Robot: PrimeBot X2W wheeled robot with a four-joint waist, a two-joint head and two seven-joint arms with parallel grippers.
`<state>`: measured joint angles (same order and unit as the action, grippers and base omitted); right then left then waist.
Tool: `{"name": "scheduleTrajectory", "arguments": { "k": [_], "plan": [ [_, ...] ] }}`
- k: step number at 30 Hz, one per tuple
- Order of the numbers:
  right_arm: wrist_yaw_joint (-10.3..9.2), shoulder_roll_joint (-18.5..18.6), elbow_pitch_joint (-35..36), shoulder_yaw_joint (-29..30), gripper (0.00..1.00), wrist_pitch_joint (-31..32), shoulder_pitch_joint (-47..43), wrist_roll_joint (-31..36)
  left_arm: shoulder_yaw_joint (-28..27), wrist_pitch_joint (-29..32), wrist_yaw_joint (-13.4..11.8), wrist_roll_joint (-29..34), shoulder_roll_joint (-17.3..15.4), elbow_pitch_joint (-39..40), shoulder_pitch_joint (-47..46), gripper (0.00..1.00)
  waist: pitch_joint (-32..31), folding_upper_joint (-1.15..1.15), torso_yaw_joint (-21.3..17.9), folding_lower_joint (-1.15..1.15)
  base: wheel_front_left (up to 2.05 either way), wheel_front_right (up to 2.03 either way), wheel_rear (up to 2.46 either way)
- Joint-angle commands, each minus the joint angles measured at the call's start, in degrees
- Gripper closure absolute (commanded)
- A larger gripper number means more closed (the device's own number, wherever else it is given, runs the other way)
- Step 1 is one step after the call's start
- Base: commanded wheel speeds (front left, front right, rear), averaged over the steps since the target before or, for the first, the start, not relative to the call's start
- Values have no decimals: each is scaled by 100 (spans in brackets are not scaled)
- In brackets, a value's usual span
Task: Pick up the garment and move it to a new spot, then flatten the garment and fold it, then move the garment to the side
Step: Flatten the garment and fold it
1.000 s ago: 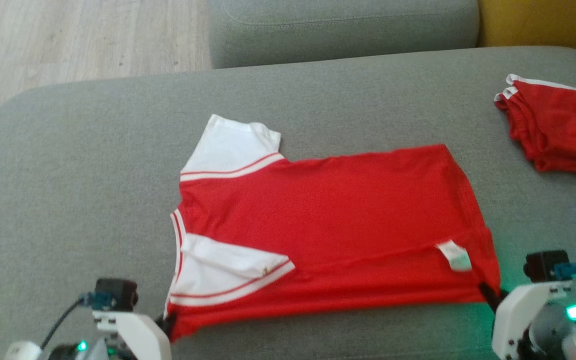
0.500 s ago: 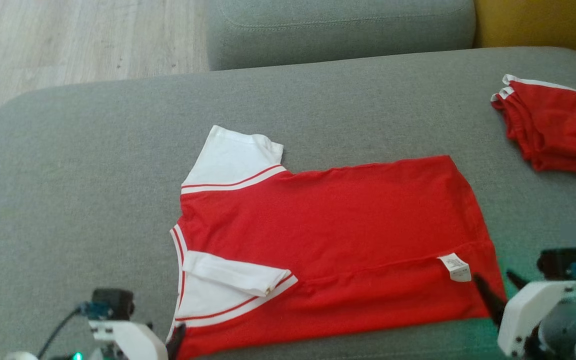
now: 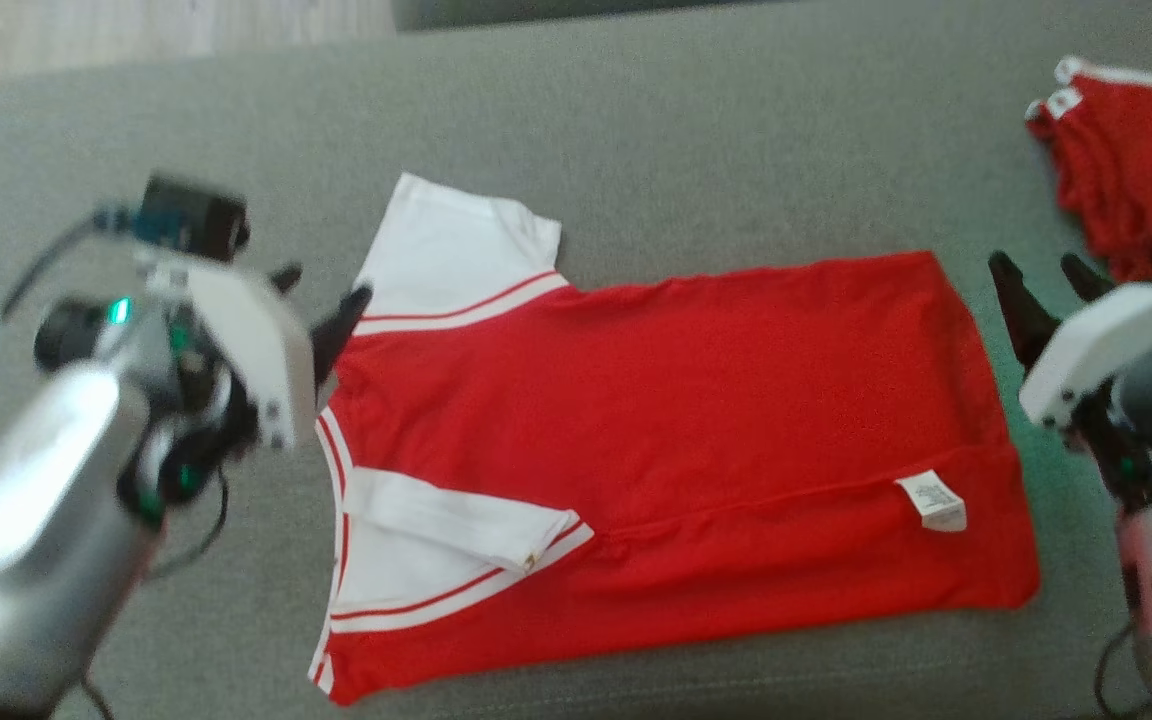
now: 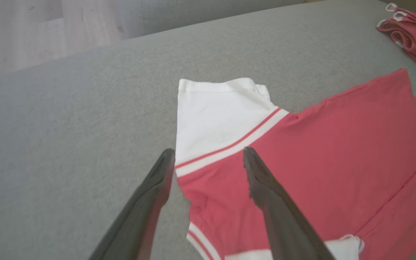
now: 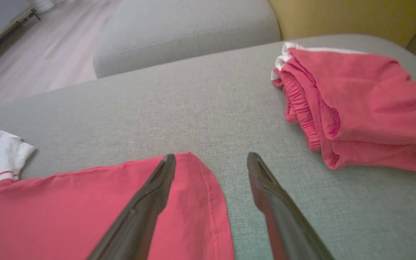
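The red shirt (image 3: 656, 440) lies flat in the middle of the grey cushion (image 3: 736, 130), white sleeves to the left, near edge folded over. The left gripper (image 3: 324, 284) stands wide apart and empty at the far left shoulder — one finger over the cloth, one just off it. The right gripper (image 3: 1034, 262), equally spread, holds nothing beside the far right hem corner. Red shorts (image 3: 1136, 160) sit far right.

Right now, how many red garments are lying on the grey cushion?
2. The red shirt with white sleeves lies spread in the middle of the grey cushion; a bunched red garment sits at its far right edge. That bunch could hide more layers.
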<state>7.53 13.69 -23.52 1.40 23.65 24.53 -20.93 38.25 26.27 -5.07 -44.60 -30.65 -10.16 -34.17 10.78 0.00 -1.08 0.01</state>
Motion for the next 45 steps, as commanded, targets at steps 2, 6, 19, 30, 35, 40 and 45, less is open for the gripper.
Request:
{"name": "scheduleTrajectory", "arguments": {
  "k": [2,6,19,30,35,40,45],
  "plan": [
    [-4,135,-196,-292,0,51,458,-144,-250,173,236,-92,-35,-257,-738,0,426,0,-28,-1,0,0,0],
    [-4,195,-896,-826,0,141,1095,-428,-191,476,753,-260,246,-1155,-1599,0,758,0,-111,-1,0,0,0],
    [-4,307,-1940,-2609,0,317,2141,-1478,362,1227,1249,-526,608,-3202,-3167,0,1391,0,-506,-1,0,0,0],
    [-4,488,-1752,-3520,25,408,2308,-2000,839,1112,1254,-569,514,-3750,-3544,0,1509,0,-765,-1,0,0,0],
    [-4,631,-1712,-3801,100,206,2340,-2154,998,880,1255,-588,510,-3977,-3642,100,1438,0,-765,-1,0,0,0],
    [-4,691,-1913,-3715,100,-491,2447,-2172,1069,440,1255,-577,494,-4208,-3710,100,1307,0,-709,-1,0,0,0],
    [-4,594,-2416,-3458,100,-1325,2592,-1974,1130,136,1255,-675,506,-4339,-3724,100,1124,0,-602,-1,0,0,0]
  ]
}}
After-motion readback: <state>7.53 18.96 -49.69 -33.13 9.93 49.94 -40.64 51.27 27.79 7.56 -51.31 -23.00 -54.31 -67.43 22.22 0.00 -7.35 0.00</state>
